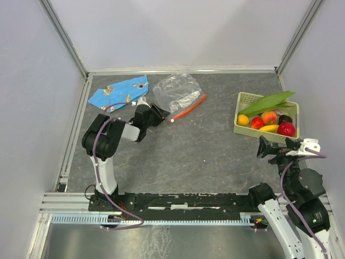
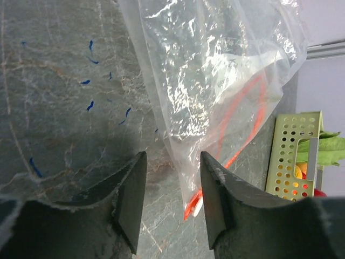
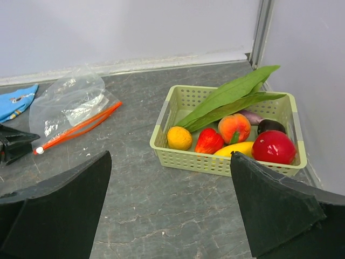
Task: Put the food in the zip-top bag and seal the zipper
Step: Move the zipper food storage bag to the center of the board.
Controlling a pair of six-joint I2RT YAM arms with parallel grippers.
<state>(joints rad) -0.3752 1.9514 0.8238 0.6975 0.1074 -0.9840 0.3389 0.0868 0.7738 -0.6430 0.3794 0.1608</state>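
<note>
Top view: on the table (image 1: 205,156) the bag (image 1: 177,89) lies toward the back, well apart from the basket (image 1: 237,116) on the right, where the food (image 1: 269,117) sits. Up close the left gripper (image 2: 172,205) has its jaws apart around the bag's corner, right by the end of the zipper (image 2: 237,140), not pinching it. Meanwhile the right gripper (image 3: 172,205) just gapes wide with nothing in it, near the basket.

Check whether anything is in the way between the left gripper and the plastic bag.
Nothing visible is. The left gripper sits right at the bag. The bag's corner, by the end of the red zipper, reaches into the gap between its open jaws, over the table.
</note>
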